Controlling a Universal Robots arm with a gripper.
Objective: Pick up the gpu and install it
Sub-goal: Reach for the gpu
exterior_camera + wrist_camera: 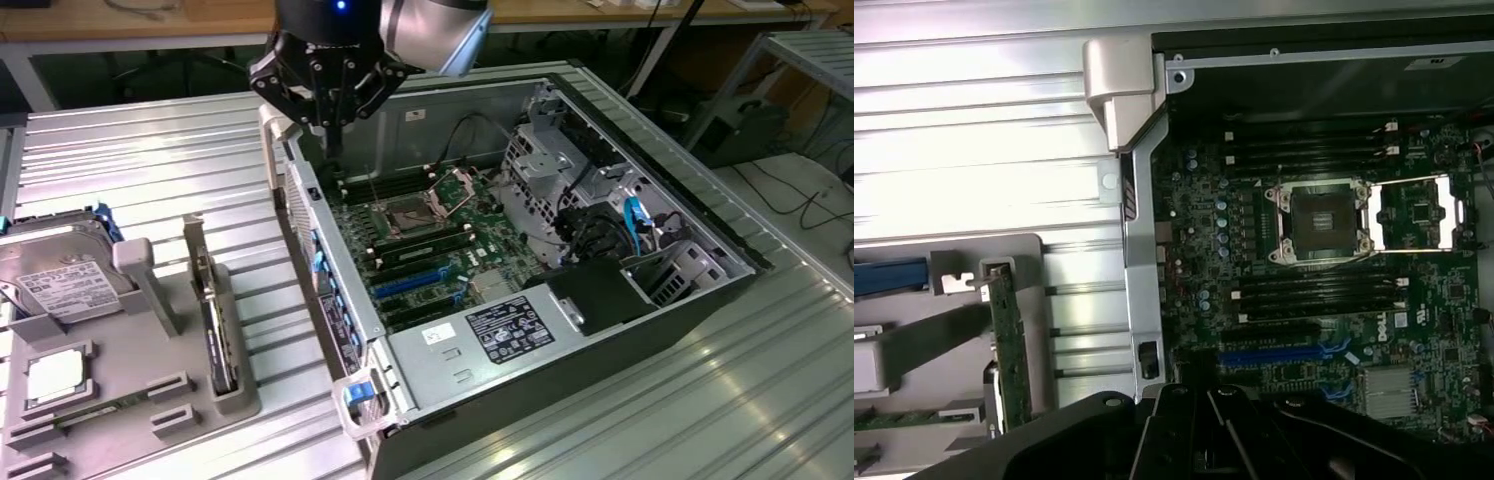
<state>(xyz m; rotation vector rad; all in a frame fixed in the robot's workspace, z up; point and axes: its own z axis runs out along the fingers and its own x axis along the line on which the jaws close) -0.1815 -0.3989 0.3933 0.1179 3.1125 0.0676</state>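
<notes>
The gpu [218,335] stands edge-on as a thin dark slab in a slot of the grey holder [127,410], at the exterior view's left, outside the computer case. In the wrist view the gpu [1010,345] shows as a narrow green card. My gripper [328,148] hangs over the far left corner of the open case [441,400], its fingers shut together and holding nothing. It is well apart from the gpu. In the wrist view the gripper [1199,402] sits above the motherboard [1304,300], near the blue expansion slots [1274,352].
A silver hard drive [60,275] and a processor chip [56,372] rest in the grey holder. Inside the case are the CPU socket [407,215], a power supply [514,330], a drive cage [561,150] and blue cables [634,220]. The ribbed metal table [667,420] surrounds everything.
</notes>
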